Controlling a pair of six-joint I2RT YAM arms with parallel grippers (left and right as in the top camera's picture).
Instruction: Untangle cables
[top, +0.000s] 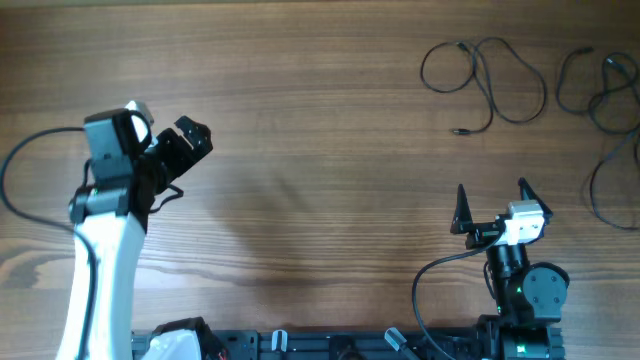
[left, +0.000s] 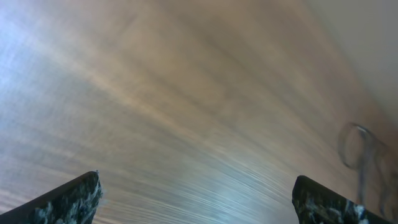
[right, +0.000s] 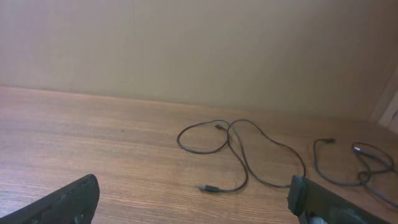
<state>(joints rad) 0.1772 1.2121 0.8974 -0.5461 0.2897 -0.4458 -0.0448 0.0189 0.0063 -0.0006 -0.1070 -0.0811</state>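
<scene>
Thin black cables lie at the table's far right. One loose looped cable (top: 487, 80) lies apart from the others, its plug end (top: 460, 131) pointing left. A second, bunched cable (top: 603, 98) lies by the right edge. In the right wrist view the looped cable (right: 239, 155) is ahead of the jaws and the bunched one (right: 357, 167) is to the right. My right gripper (top: 492, 190) is open and empty, well short of the cables. My left gripper (top: 165, 128) stands open and empty at the far left. In the blurred left wrist view a cable (left: 360, 149) shows faintly at the right.
The wooden table (top: 320, 150) stretches between the two arms. Thick black arm wires (top: 430, 275) run beside the left arm (top: 20, 190) and the right arm's base. A beige wall (right: 199, 43) rises behind the table's far edge.
</scene>
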